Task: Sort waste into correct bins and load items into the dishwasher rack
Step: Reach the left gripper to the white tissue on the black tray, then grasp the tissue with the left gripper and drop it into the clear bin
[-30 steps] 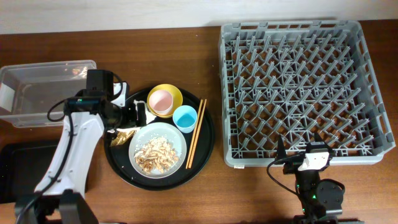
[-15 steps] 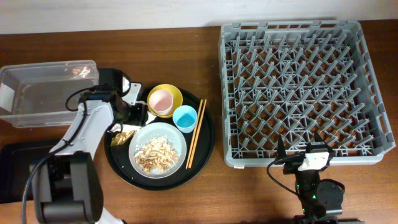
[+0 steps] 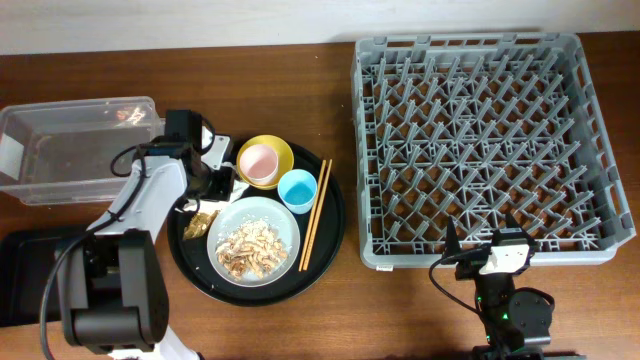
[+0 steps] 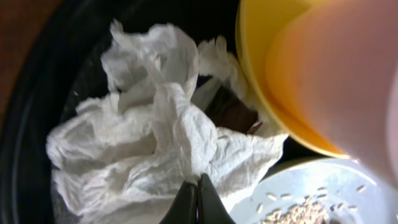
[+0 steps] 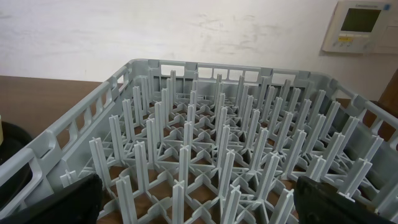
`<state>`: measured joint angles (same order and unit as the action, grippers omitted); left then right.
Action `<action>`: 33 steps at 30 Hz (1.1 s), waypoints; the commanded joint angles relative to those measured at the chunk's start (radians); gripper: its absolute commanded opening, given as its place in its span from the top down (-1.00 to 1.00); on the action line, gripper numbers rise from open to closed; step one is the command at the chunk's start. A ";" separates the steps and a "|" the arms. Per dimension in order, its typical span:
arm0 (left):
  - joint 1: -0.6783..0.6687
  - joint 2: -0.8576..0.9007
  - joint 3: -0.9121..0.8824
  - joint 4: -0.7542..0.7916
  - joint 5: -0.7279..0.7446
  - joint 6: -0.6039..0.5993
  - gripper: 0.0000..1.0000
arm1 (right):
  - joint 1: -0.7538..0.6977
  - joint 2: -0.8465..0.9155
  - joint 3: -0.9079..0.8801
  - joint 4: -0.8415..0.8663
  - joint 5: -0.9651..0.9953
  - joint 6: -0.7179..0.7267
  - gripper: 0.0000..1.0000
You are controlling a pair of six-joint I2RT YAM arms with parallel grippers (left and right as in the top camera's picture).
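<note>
White crumpled paper napkin [image 4: 143, 143] lies on the round black tray [image 3: 335, 235], just beside the yellow bowl [image 3: 281, 150]. The left fingers [image 4: 188, 202] are pinched tight together on a fold at its edge. A pink cup [image 3: 258, 162] sits inside the bowl, and a light-blue cup [image 3: 296, 190] stands just beside it, with the wooden chopsticks [image 3: 315, 215] lying alongside. The pale grey plate [image 3: 288, 228] carries the beige food scraps [image 3: 250, 247], and the gold-brown wrapper [image 3: 200, 222] lies at its left edge. On the bench [image 3: 340, 310], the clear tub [image 3: 70, 150] sits left of the round tray, with the shallow black tray [image 3: 20, 275] nearer the robot. The right fingers [image 5: 348, 199] are spread wide, holding nothing, at the near wall of the grey dishwasher rack [image 3: 480, 130].
</note>
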<state>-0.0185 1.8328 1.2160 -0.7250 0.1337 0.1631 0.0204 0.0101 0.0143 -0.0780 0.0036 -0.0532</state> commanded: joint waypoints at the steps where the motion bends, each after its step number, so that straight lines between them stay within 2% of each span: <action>1: 0.000 -0.063 0.061 -0.055 0.000 -0.047 0.99 | 0.005 -0.007 -0.009 -0.002 0.008 0.001 -0.97; 8: 0.000 -0.295 0.064 -0.104 -0.001 -0.131 0.99 | 0.005 -0.007 -0.009 -0.002 0.008 0.001 -0.97; 14: 0.009 -0.406 0.071 -0.079 -0.003 -0.183 0.99 | 0.005 -0.007 -0.009 -0.002 0.008 0.001 -0.97; 20: 0.190 -0.523 0.072 0.115 -0.003 -0.397 0.99 | 0.005 -0.007 -0.009 -0.002 0.008 0.001 -0.97; 22: 0.281 -0.522 0.072 0.215 -0.013 -0.425 0.99 | 0.005 -0.007 -0.009 -0.002 0.008 0.001 -0.97; 23: 0.328 -0.506 0.072 0.265 -0.072 -0.425 0.99 | 0.005 -0.007 -0.009 -0.002 0.008 0.001 -0.97; 29: 0.412 -0.314 0.072 0.352 -0.245 -0.424 0.99 | 0.005 -0.007 -0.009 -0.002 0.008 0.001 -0.97; 30: 0.422 -0.277 0.072 0.367 -0.245 -0.425 0.95 | 0.005 -0.007 -0.009 -0.002 0.008 0.001 -0.97; 31: 0.424 -0.255 0.072 0.377 -0.243 -0.425 0.39 | 0.005 -0.007 -0.009 -0.002 0.008 0.001 -0.97; 32: 0.423 -0.248 0.072 0.386 -0.241 -0.425 0.05 | 0.005 -0.007 -0.009 -0.002 0.008 0.001 -0.97; 33: 0.423 -0.248 0.072 0.396 -0.222 -0.425 0.04 | 0.005 -0.007 -0.009 -0.002 0.008 0.001 -0.97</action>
<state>0.4000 1.5764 1.2755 -0.3542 -0.0849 -0.2550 0.0204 0.0101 0.0143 -0.0780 0.0036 -0.0521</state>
